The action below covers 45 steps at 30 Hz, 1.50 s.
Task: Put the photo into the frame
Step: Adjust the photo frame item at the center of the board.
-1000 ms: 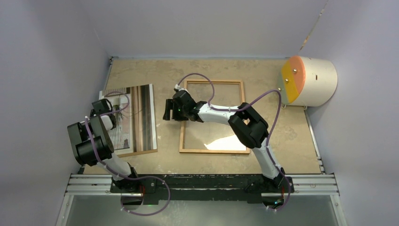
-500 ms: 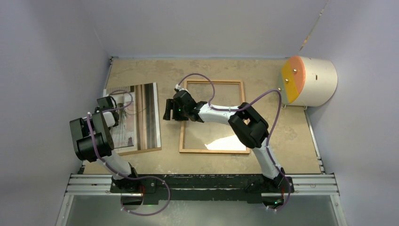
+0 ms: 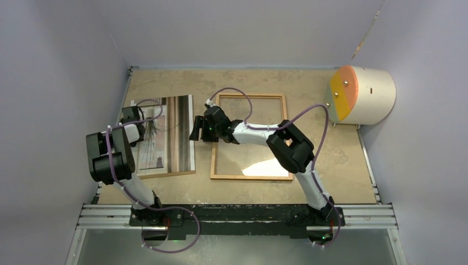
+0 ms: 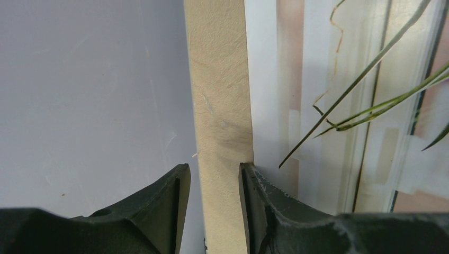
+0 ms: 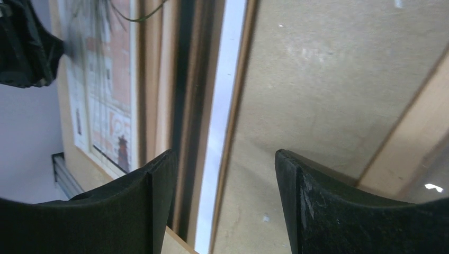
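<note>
Left hand (image 4: 213,170) is down at the far-left side of the table (image 3: 165,83), close to the side wall. Jaws part-way apart, only bare tabletop between them. Its inner finger (image 4: 259,206) sits right at the white margin of the photo (image 3: 171,138). Nothing pinched that I can see.

Right hand (image 5: 223,159) hovers over the gap between photo and frame (image 3: 248,177), jaws wide, empty.

Photo lies flat, picture side up, just beside the frame on its left, not in it. A thin brown edge (image 3: 165,175) shows along its near side, likely a board underneath.

Frame lies flat at mid-table. Glare (image 3: 270,167) inside it suggests a glass pane.

Handling, my guess: the print is a stiff, board-backed panel. It should slide easily under a sideways nudge as one piece. Lying flat, it gives no lip to pinch. Better to work one long edge up off the table, take that margin, and keep the second hand on the opposite edge. The pane would be breakable, so set down gently.
</note>
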Motion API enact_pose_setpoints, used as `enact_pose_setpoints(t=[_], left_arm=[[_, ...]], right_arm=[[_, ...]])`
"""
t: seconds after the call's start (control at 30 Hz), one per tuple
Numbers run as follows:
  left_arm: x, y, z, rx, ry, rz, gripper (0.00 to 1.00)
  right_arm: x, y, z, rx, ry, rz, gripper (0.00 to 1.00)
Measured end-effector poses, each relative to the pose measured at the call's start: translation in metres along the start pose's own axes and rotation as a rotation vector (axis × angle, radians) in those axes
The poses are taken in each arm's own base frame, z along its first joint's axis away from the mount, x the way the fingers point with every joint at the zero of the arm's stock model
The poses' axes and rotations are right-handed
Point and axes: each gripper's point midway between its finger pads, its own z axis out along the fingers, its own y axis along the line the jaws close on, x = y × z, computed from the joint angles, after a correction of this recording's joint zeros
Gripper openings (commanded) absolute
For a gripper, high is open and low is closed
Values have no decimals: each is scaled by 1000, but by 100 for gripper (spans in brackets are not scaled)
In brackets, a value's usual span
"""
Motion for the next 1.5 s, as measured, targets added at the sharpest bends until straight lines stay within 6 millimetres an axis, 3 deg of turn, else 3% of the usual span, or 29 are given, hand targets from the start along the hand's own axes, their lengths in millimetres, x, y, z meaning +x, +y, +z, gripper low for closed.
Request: enact_pose_setpoints(t=[0.33, 0.83, 1.5], left_arm=[[-13, -9, -5, 25, -38, 13, 45], [-17, -14, -5, 24, -28, 60, 43], [-21, -16, -5, 13, -23, 105, 42]], right_arm=[[17, 26, 8, -131, 65, 45, 66], [20, 22, 8, -87, 68, -9, 53], [44, 26, 1, 67, 68, -261, 49]])
